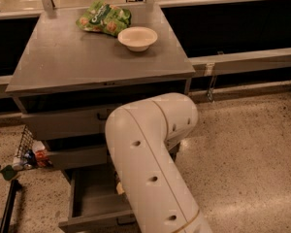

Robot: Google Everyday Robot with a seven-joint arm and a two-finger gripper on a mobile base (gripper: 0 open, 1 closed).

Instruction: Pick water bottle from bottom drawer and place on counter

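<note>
I am not seeing the water bottle anywhere on my feed. If it is in the bottom drawer [93, 199], the arm [150, 164] is covering it, so I cannot tell which way its cap is pointing or how its long axis is lying. The bottom drawer is standing pulled out toward the camera below the front edge of the bench, and the left part of its grey floor is showing bare. A small tan patch [120, 188] is peeking out beside the arm at the drawer's right part; I cannot tell what it is.

The gripper is hiding behind the thick white arm, which is bending over the drawer's right half below the bench's front right corner. I cannot tell whether the jaws are apart or together.

Above, the middle drawer [77, 155] and the top drawer [68, 123] are sitting nearly flush under the front edge. On the counter [72, 64], a white bowl [137, 38] is resting toward the back right corner, and a green bag [103, 18] is lying just behind it along the back edge. A wire basket [25, 142] is standing on the floor [252, 144] beyond the bench's left edge.
</note>
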